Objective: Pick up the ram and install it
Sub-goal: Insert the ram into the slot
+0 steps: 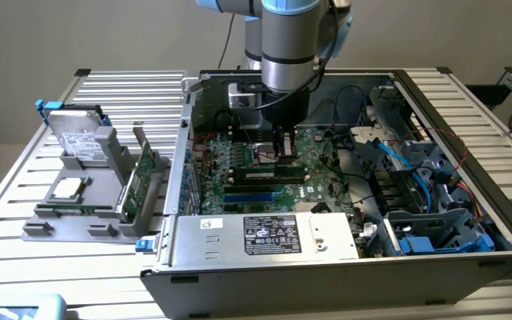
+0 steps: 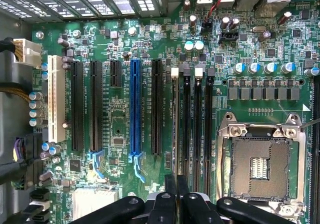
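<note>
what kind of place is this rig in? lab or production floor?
Probably a robotics lab test bench: an opened desktop PC case sits on a slatted aluminium table, a grey parts fixture stands beside it, and a robot arm reaches in over the motherboard.

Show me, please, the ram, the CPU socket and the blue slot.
ram (image 1: 265, 175): exterior view, its pale label.
CPU socket (image 2: 258, 166): wrist view, central contact field.
blue slot (image 2: 135, 107): wrist view, mid-length.
</note>
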